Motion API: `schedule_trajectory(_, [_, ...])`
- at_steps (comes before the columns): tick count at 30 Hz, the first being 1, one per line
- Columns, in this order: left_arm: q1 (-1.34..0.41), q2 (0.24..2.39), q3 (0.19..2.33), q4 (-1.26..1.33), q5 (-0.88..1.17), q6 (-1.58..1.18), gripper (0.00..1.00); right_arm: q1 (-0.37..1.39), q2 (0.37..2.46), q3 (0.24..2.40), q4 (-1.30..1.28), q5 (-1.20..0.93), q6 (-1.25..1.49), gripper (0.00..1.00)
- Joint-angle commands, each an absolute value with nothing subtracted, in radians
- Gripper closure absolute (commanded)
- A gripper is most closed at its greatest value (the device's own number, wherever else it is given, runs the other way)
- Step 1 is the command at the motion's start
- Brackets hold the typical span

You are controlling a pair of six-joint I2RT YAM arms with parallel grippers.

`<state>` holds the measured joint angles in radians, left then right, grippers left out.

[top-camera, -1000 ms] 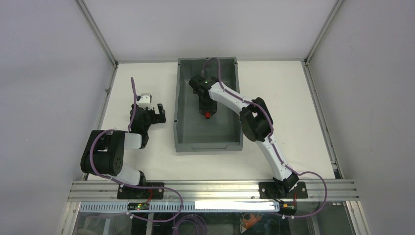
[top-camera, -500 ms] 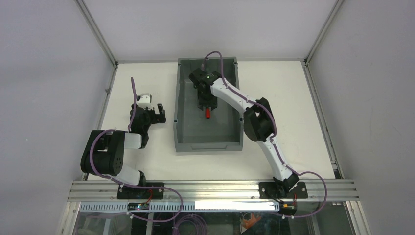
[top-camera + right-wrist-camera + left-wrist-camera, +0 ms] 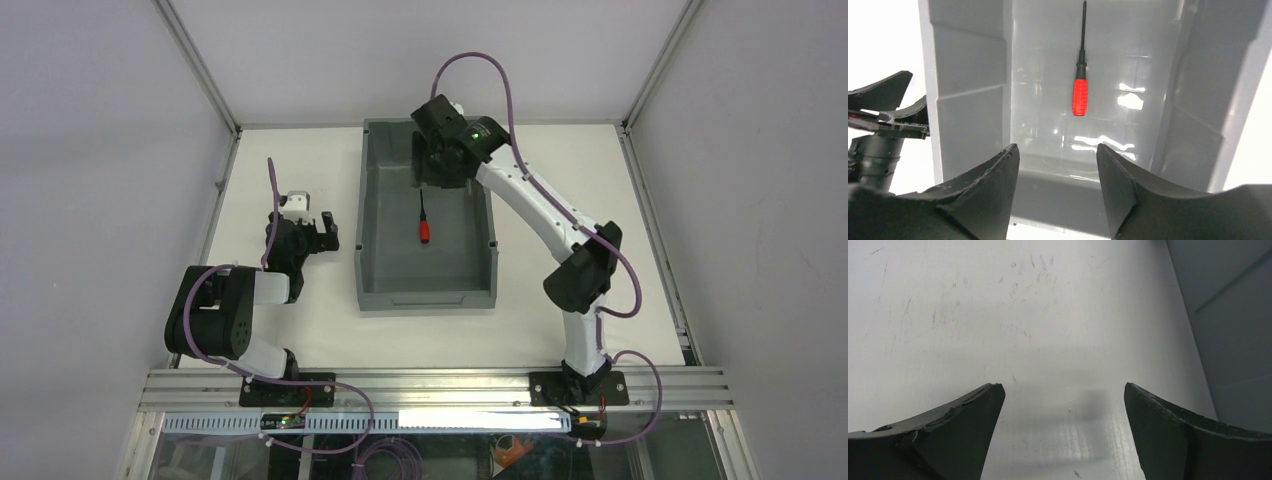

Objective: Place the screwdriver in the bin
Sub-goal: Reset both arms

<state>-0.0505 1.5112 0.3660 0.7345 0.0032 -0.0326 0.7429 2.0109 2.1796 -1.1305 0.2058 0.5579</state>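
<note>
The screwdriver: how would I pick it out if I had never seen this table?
Find the big grey bin in the middle of the white table. The screwdriver lies flat on its floor, the only loose thing inside. Its short red handle and thin black shaft set it apart.

The screwdriver [image 3: 425, 220] lies in the bin [image 3: 400, 262]; left gripper [image 3: 323, 232] left of it.
</note>
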Motion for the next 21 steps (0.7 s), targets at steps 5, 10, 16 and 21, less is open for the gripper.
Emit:
schedule_trajectory(5, [-0.045,1.506,0.383,0.801,0.02,-0.008,0.01,0.739,1.819,2.125,-1.15,0.293,0.494,0.31])
schedule_trajectory(10, [-0.045,1.506,0.383,0.801,0.02,-0.009,0.01,0.715,1.712,2.062,-1.152,0.344,0.472,0.27])
schedule_trajectory(16, [-0.045,1.506,0.383,0.801,0.021,-0.009,0.01,0.652,1.563,1.95,-1.139,0.392,0.445,0.21])
schedule_trajectory(21, [-0.045,1.506,0.383,0.801,0.021,-0.009,0.01,0.572,1.449,1.831,-1.108,0.39,0.425,0.16])
